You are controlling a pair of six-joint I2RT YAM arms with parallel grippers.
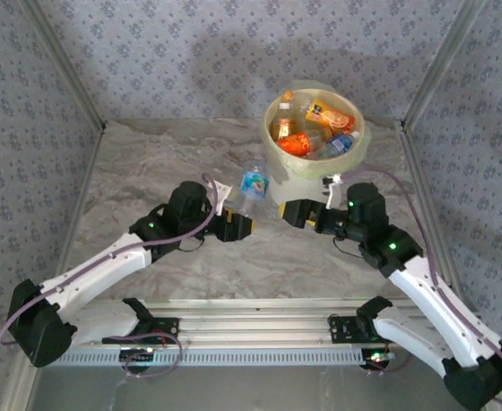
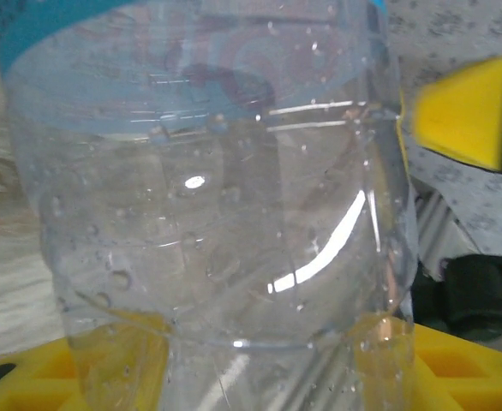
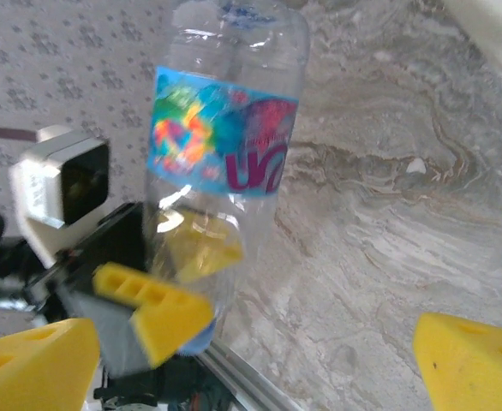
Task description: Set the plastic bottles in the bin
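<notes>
We judge the step in hand to be the carry of one bottle toward the bin. Our left gripper (image 1: 234,228) is clamped on the cap end of a clear bottle with a blue label (image 1: 253,181), and its yellow pads (image 2: 461,111) bear on the plastic in the left wrist view. The bottle stands roughly upright, just beside the near-left wall of the bin (image 1: 307,184); its base is well off the marble table (image 1: 148,163).

Our right gripper (image 1: 294,212) has its jaws wide apart and holds nothing; it faces the same bottle from the other side, near it but not touching. The bin already holds several bottles (image 1: 315,128) with orange, red and blue labels, so we reckon the task is far along.

The next move could go two ways:

- **Direct drop:** the left arm raises the bottle above the bag-lined rim, carries it over the opening and only then parts its fingers.
- **Handover:** the right gripper closes on the label band above the left pads, and the left lets go afterwards.

Either way the rim sits high beside the bottle, so clearance comes first; the thin wall will likely dent under a hard squeeze, so the grip wants to be firm but gentle.
</notes>
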